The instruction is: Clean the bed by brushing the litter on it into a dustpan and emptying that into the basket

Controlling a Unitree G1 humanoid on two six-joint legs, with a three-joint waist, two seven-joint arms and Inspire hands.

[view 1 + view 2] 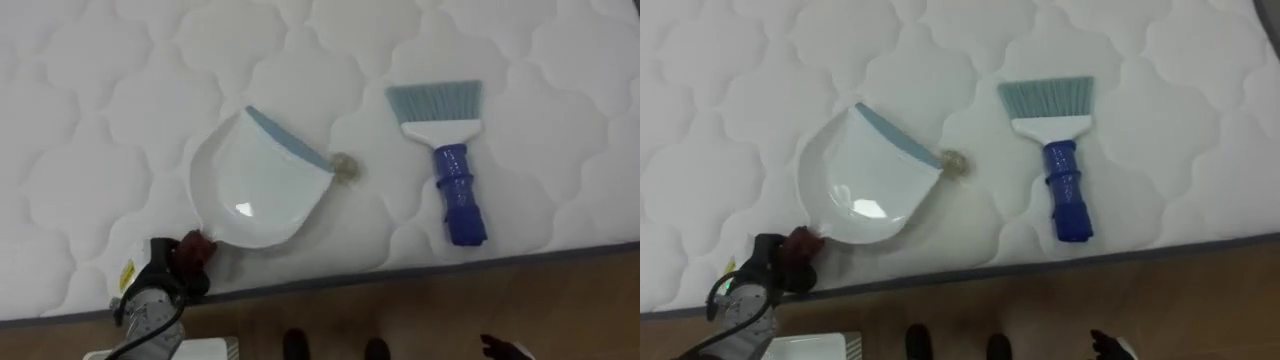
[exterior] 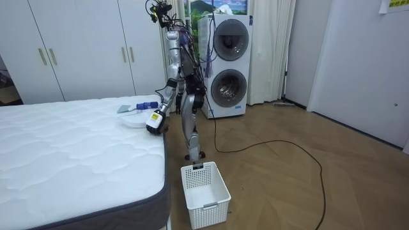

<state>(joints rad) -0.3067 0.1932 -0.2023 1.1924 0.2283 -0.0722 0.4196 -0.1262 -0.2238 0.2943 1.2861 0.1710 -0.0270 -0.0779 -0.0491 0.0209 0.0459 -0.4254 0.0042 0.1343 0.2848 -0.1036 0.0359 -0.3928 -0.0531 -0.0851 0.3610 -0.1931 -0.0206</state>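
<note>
Where your left fingers [image 1: 190, 250] are: curled round the back handle end of the dustpan, still closing, down at the lower left of the eye views.
Left hand [image 1: 160, 290]: it sits right at the mattress edge, with the wrist coming up from over the floor.
Dustpan [image 1: 255, 185]: white with a blue lip, lying flat on the mattress. The lip faces up and to the right, away from you.
Fluff [image 1: 346, 168]: a small brownish clump on the mattress, just beside the right end of the blue lip. Can't tell if it's actually touching.
Brush [image 1: 450, 165]: blue handle, white shoulder, pale blue bristles. It lies loose on the mattress to the right of the dustpan, apart from it. The bristles point away from you and the handle end is near the bed edge.
Mattress [image 1: 100, 120]: white and quilted, with a grey trim along your side.
Right hand [image 1: 503, 350]: just a bit of it pokes in at the bottom right, over the wood floor. How it's set, can't tell.
Basket [image 2: 204, 186]: white, on the floor near the bed corner, close to your feet.
You: standing at the side of the bed, left arm reaching down to its edge, with the stacked washer and dryer [image 2: 228, 64] behind you.
</note>
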